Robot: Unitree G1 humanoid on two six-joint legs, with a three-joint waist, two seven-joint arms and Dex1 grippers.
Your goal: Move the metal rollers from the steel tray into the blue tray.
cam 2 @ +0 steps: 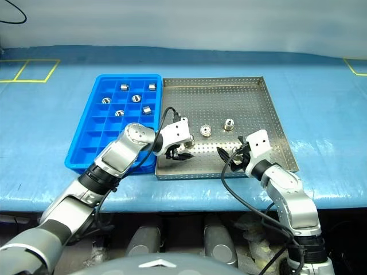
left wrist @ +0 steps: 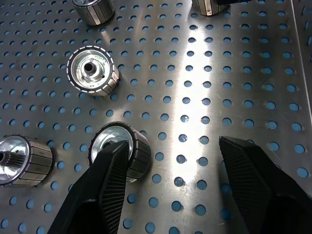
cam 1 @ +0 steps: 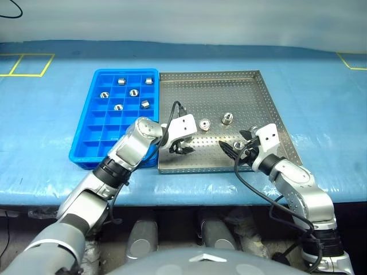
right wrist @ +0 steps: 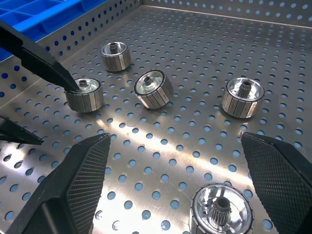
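Note:
The steel tray (cam 1: 229,91) holds several loose metal rollers, among them two in mid-tray (cam 1: 204,124) (cam 1: 227,119). My left gripper (cam 1: 182,150) hangs open low over the tray's front left part. One of its fingers (left wrist: 105,180) lies across a roller (left wrist: 139,151), while the other finger stands well apart over bare floor. My right gripper (cam 1: 235,150) is open near the tray's front, with a roller (right wrist: 222,212) just below its fingers and nothing between them. To the left, the blue tray (cam 1: 86,146) has several rollers (cam 1: 132,91) in its far compartments.
The two trays sit side by side on a blue-covered table, the steel tray's low rim (cam 1: 287,137) on the right. Yellow tape marks (cam 1: 26,64) lie at the table's far corners. The blue tray's near compartments (cam 1: 109,134) hold nothing.

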